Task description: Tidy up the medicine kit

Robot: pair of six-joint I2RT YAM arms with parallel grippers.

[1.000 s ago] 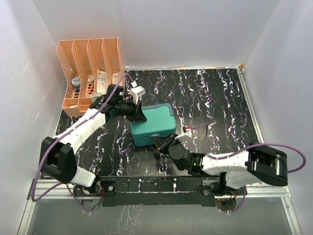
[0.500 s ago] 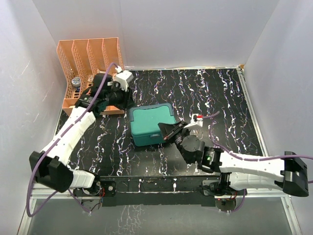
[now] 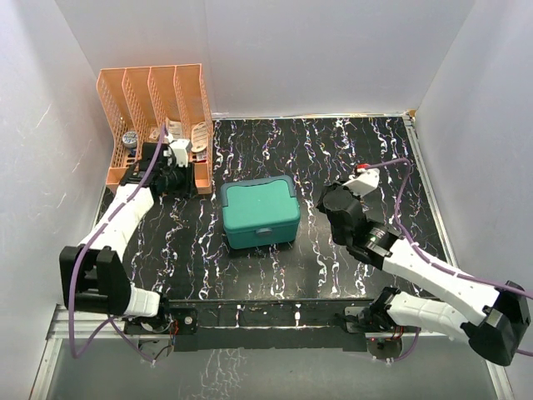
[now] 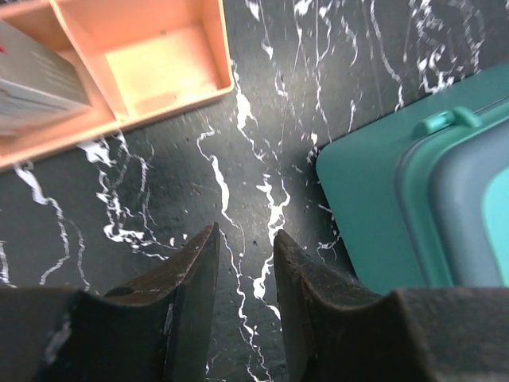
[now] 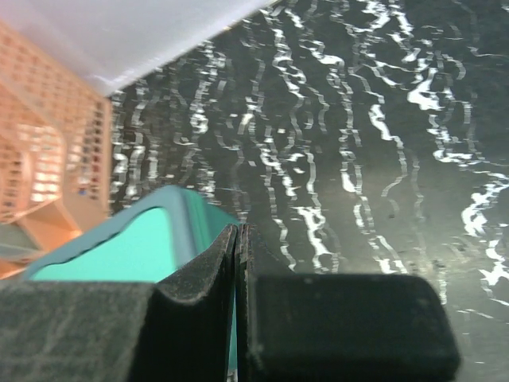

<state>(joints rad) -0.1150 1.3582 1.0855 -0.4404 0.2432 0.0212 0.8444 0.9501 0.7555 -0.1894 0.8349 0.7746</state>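
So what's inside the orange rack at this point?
The orange rack holds a round dark item and pale packets in its slots. The left wrist view shows a pale box in one slot, the next bare. The left arm covers the front ends.

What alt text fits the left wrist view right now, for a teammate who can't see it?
The left tool, jaws slightly apart and empty, hangs over the black marbled table. The closed teal medicine kit fills the frame's right side, and the open end of an orange file rack lies at upper left, a pale box in one slot.
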